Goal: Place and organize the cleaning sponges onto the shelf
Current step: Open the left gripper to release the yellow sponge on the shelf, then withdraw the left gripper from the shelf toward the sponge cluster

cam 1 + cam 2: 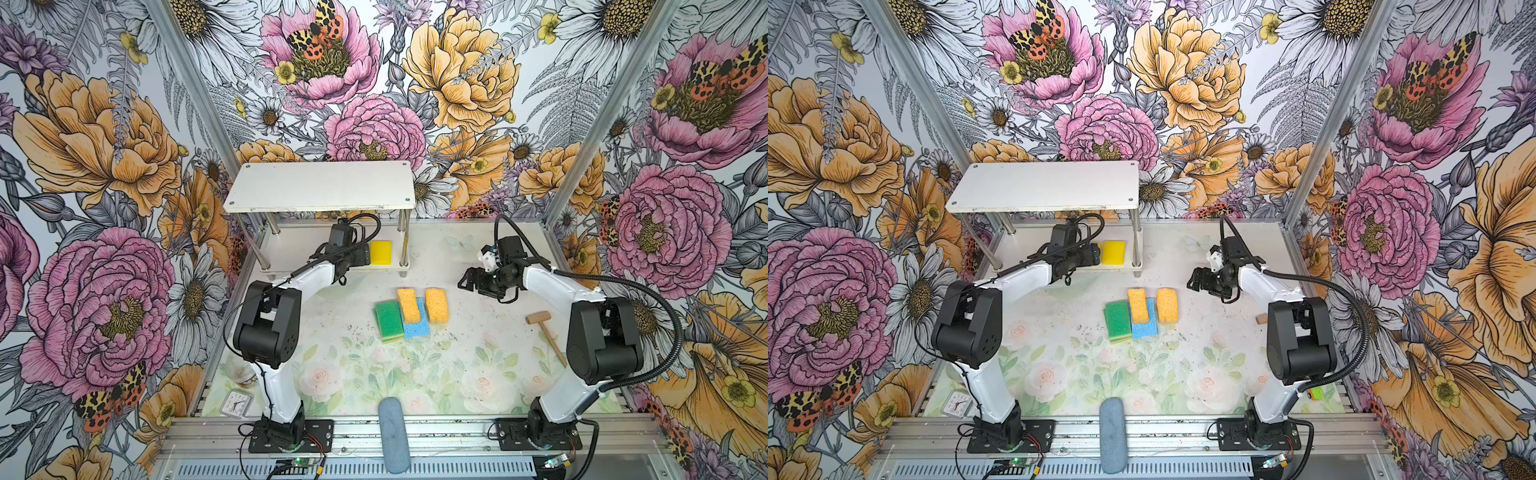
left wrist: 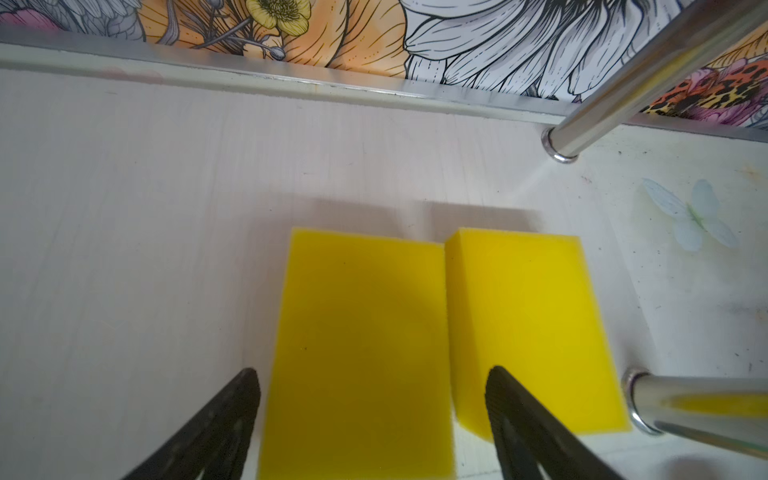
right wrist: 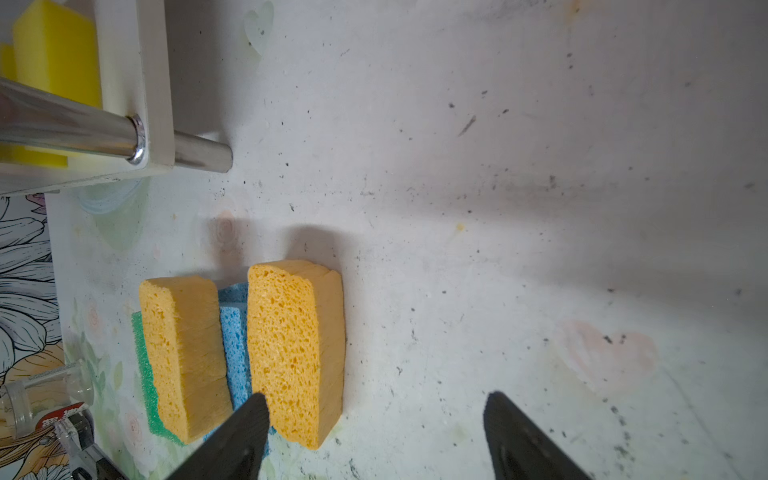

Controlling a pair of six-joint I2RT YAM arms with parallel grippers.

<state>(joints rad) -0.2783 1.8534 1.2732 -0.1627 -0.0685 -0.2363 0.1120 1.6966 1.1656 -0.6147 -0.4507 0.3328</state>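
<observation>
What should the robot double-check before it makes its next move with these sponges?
1. Sponge released: ok. The left gripper has its jaws apart around the yellow sponge, which lies flat on the lower shelf board.
2. Neighbour: ok. The second yellow sponge lies flat beside it.
3. Clear pull-back: cannot tell. One finger overlaps the second yellow sponge's edge.
4. Other arm ready: ok. The right gripper is open and empty.
5. Job finished: not ok. The sponge pile sits on the table, not the shelf.
</observation>
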